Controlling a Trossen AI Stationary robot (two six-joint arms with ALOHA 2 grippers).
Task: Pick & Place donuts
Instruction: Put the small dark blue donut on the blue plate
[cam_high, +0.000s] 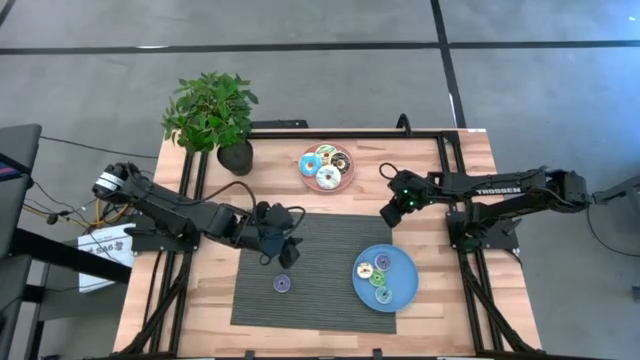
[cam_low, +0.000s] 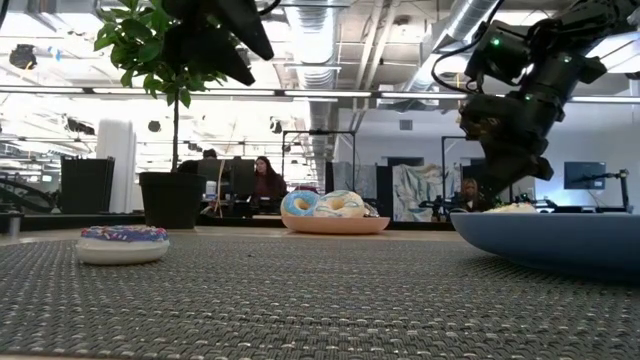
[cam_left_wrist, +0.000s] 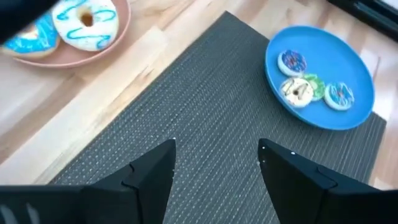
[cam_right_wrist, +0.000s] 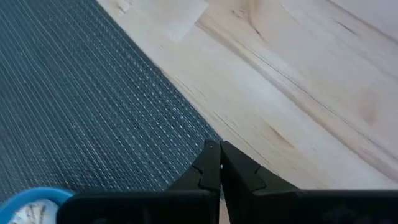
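On the dark woven mat (cam_high: 310, 268) a single small purple-iced donut (cam_high: 282, 284) lies flat, its icing speckled with sprinkles over a pale base; the low view shows it as a low puck near the mat's near-left part (cam_low: 123, 243). The left pincer (cam_high: 283, 247) hovers well above and a little beyond it, fingers (cam_left_wrist: 149, 177) apart and empty over bare mat.

The pink plate (cam_high: 347, 181) on the wooden worktop (cam_high: 440, 310) behind the mat holds several larger donuts: one white with cyan drizzle (cam_left_wrist: 86, 21), one cyan-iced (cam_left_wrist: 34, 37), and others with brown or cream tops that the high view shows only roughly. The blue plate (cam_high: 402, 291), sitting on the mat's right edge, carries small donuts: a purple sprinkled one (cam_left_wrist: 292, 62), a cream one (cam_left_wrist: 297, 92), a green one (cam_left_wrist: 314, 84) partly tucked under it, and a cyan-and-white one (cam_left_wrist: 340, 96).

The right pincer (cam_high: 391, 213) hangs between the two plates, over the mat's edge, its fingers (cam_right_wrist: 208, 168) pressed together and holding nothing.

A potted plant (cam_high: 213, 115) stands at the worktop's far left corner.
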